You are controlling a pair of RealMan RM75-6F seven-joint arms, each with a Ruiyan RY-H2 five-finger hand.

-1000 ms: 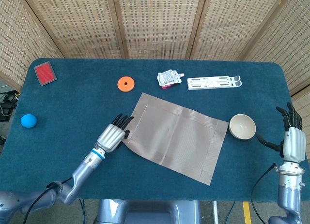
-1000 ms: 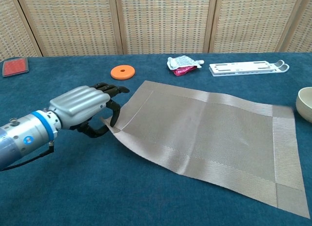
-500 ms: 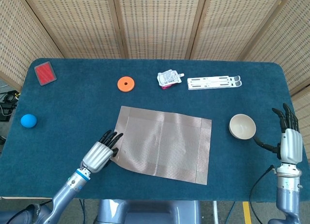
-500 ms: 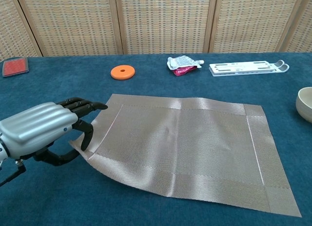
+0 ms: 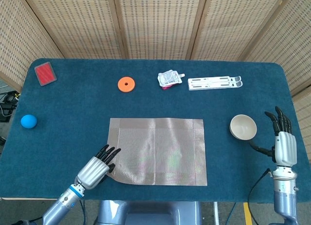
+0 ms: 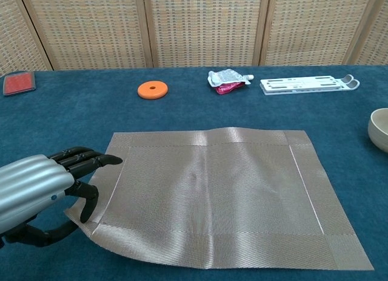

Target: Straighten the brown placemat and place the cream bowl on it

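The brown placemat [image 5: 156, 150], now squared to the counter [image 5: 73, 103] edge, is being pinched at its near-left corner by the left hand [image 5: 95, 168]. The cream bowl [image 5: 243, 127] is sitting right of the placemat, unplaced, beside the right hand [image 5: 283, 142], which is spread and holding nothing.

The placemat [image 5: 156, 150] lay near the worktop's [image 5: 73, 108] 6 o'clock edge. The left hand [image 5: 95, 169] pinched its corner at 8 o'clock. The bowl [image 5: 243, 127] sat apart at the mat's 3 o'clock, the right hand [image 5: 283, 146] just beyond it.
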